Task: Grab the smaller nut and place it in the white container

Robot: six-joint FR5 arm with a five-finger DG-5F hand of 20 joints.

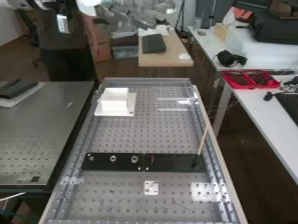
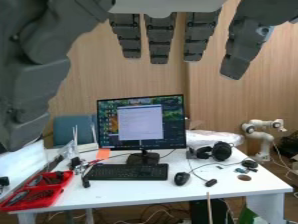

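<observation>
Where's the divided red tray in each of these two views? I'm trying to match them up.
High view: right side, above mid-height, on the white table; the divided red tray is there.
Wrist view: the divided red tray sits near one end of the white table, off to the side of the black keyboard.
Shared landmark: the white table under the tray.
</observation>
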